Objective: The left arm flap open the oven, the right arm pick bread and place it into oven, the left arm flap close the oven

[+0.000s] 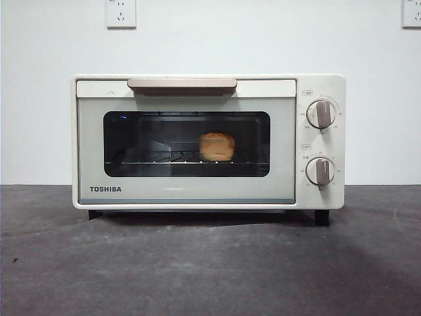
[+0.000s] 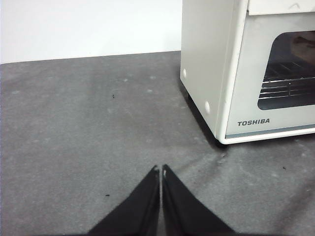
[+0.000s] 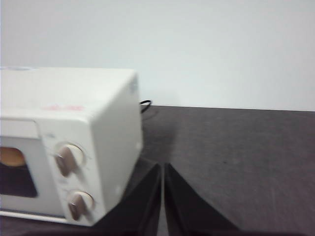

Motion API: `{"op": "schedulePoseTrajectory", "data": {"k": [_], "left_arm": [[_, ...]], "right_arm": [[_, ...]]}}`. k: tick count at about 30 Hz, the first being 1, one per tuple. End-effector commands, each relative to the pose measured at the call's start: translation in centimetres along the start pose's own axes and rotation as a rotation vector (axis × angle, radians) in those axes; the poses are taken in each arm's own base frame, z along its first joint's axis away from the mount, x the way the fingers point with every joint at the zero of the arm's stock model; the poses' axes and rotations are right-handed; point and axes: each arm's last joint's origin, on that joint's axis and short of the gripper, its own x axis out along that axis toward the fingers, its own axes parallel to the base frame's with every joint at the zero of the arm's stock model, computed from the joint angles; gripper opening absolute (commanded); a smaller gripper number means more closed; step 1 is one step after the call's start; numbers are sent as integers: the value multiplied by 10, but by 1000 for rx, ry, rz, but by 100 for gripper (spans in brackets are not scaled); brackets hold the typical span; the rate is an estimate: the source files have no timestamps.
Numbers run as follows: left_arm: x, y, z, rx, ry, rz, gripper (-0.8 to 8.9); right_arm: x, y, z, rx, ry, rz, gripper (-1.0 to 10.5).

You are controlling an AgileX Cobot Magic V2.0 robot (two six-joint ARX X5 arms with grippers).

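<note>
The cream-white Toshiba oven (image 1: 197, 191) stands in the middle of the table with its door shut and its beige handle (image 1: 182, 84) at the top. The golden bread (image 1: 217, 147) lies on the wire rack inside, behind the dark glass. Neither arm shows in the front view. My left gripper (image 2: 161, 169) is shut and empty, low over the grey table, off the oven's (image 2: 206, 59) left front corner. My right gripper (image 3: 162, 167) is shut and empty, beside the oven's (image 3: 113, 123) right side near its knobs (image 3: 66, 158). A bit of bread (image 3: 10, 156) shows through the window.
The dark grey table (image 1: 210, 263) spreads in front of the oven and to both sides. A white wall with power sockets (image 1: 120, 13) stands behind. A black cable (image 3: 145, 104) runs behind the oven on its right.
</note>
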Motion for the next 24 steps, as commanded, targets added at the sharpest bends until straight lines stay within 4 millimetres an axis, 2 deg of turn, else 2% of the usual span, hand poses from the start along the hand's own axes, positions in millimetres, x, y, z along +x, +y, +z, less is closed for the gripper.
{"op": "schedulePoseTrajectory", "data": {"k": [1, 6, 13, 16, 24], "left_arm": [[1, 0, -6, -7, 36, 1, 19], [1, 0, -6, -7, 36, 1, 19], [1, 0, -6, -7, 36, 1, 19], [1, 0, -6, -7, 36, 1, 19], [1, 0, -6, -7, 36, 1, 19]], "right_arm": [[-3, -1, -19, -13, -12, -11, 6], [-3, -4, -54, 11, 7, -34, 6], [0, -6, -84, 80, 63, -39, 6], [0, -7, -92, 88, 129, -46, 6], [0, -6, -91, 90, 120, -44, 6]]}}
